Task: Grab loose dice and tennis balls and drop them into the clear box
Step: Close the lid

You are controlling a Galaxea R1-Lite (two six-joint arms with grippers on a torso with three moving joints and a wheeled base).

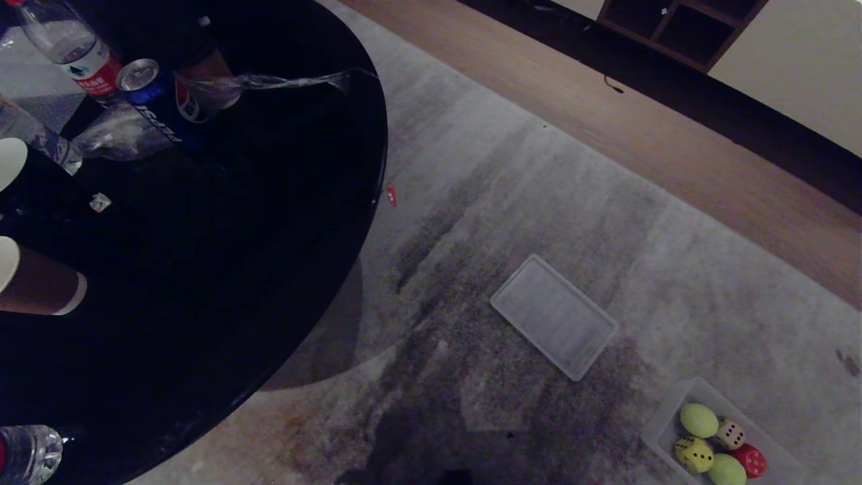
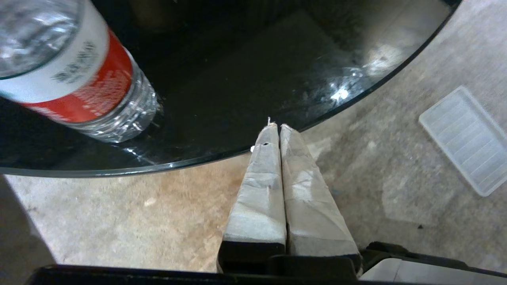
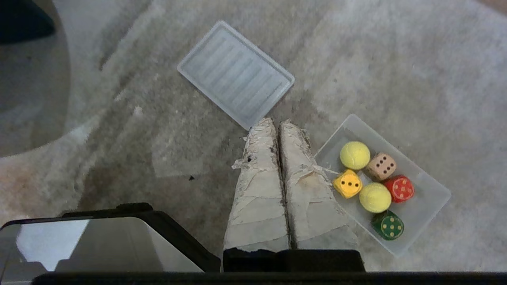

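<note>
The clear box [image 3: 429, 198] sits on the grey carpet and shows at the lower right of the head view [image 1: 663, 423]. Inside it lie two tennis balls [image 3: 355, 155] [image 3: 375, 197] and several dice: yellow [image 3: 347, 183], tan [image 3: 381, 166], red [image 3: 399, 188] and dark green [image 3: 387, 225]. My right gripper [image 3: 276, 122] is shut and empty, hanging above the carpet beside the box. The left gripper [image 2: 276, 126] is shut too, holding nothing, over the rim of the black table. Neither arm shows in the head view.
A flat ribbed translucent lid [image 1: 553, 316] lies on the carpet near the box. The round black glass table [image 1: 202, 256] carries water bottles [image 2: 75, 67], a blue can [image 1: 161, 101] and paper cups. Wooden floor and a shelf unit lie beyond the carpet.
</note>
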